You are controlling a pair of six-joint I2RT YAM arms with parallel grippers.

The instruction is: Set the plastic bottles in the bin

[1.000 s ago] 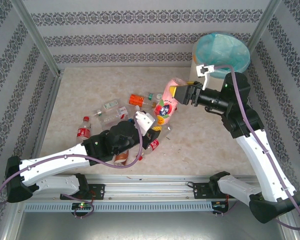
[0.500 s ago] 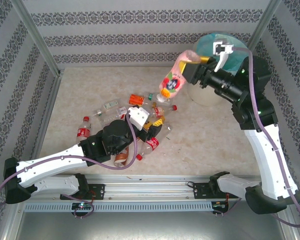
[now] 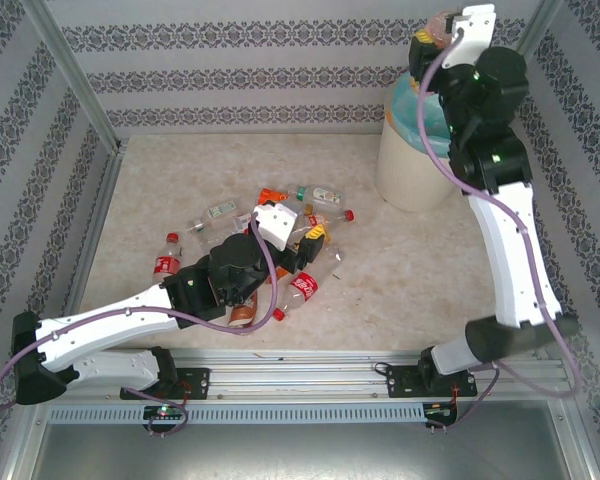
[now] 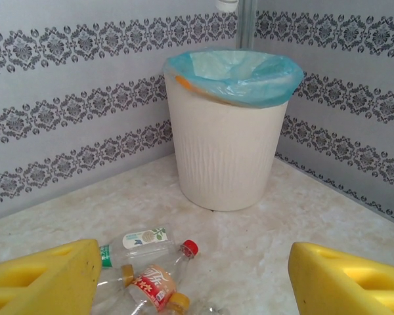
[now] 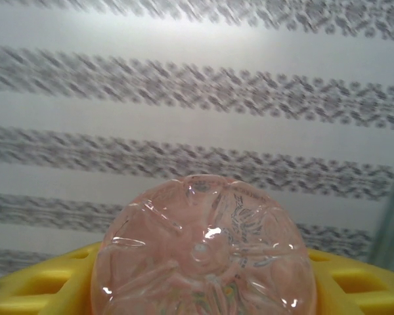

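Toward the left edge of the table you have 1 red-labelled bottle set apart from the rest, its red cap toward the far edge. Your left gripper hangs over the pile of plastic bottles at the table's middle, its 2 yellow fingers spread wide with nothing between them. Just beyond those fingers, the left wrist view gives you several bottles lying down. One is a clear bottle with a white and green label, its long axis running left to right. Another is a red-capped bottle whose cap points up and right, toward the bin. The bin stands upright in the far right corner, with its teal liner folded over the rim. Above that rim your right gripper is clamped on a pink bottle, with a yellow finger on each side. The right wrist view meets the bottle's round base end-on, so its long axis runs straight away from the lens toward the patterned wall.
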